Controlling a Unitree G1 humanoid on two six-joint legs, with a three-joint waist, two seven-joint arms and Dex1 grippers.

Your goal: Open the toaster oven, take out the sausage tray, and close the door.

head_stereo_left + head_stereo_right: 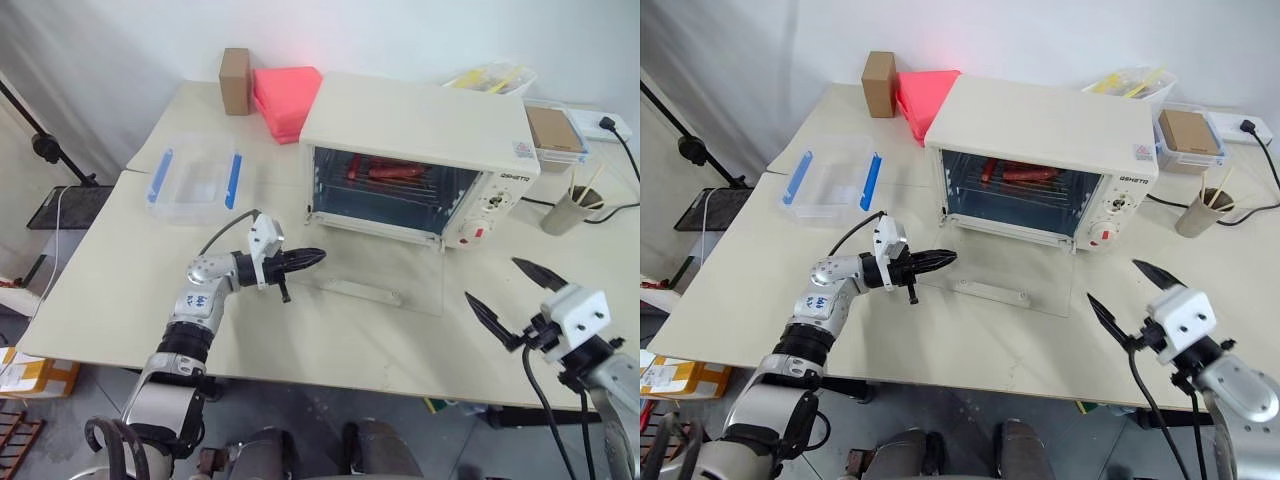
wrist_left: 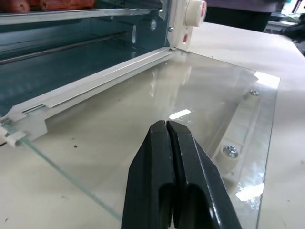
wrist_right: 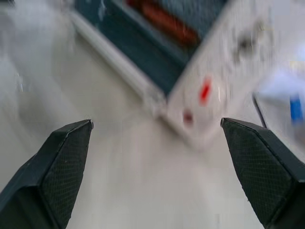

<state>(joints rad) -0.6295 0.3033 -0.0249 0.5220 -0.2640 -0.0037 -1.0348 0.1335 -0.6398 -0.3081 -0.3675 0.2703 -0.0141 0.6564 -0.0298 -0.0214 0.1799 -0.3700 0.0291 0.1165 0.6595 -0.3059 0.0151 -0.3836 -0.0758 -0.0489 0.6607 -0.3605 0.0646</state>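
Left eye view: door point(image 1: 375, 283) lies flat open, sausage tray point(image 1: 388, 172) inside the toaster oven point(image 1: 420, 130) mid-surface. Left hand point(image 1: 305, 258) pinched shut, empty; right hand point(image 1: 505, 293) spread wide, likely ready for the tray.

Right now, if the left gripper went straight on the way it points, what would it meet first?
Probably nothing at once: the left gripper, jaws shut, points across above the open glass door. Depth is hard to judge.

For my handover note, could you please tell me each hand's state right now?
Left hand: closed, holding nothing.
Right hand: open, holding nothing.
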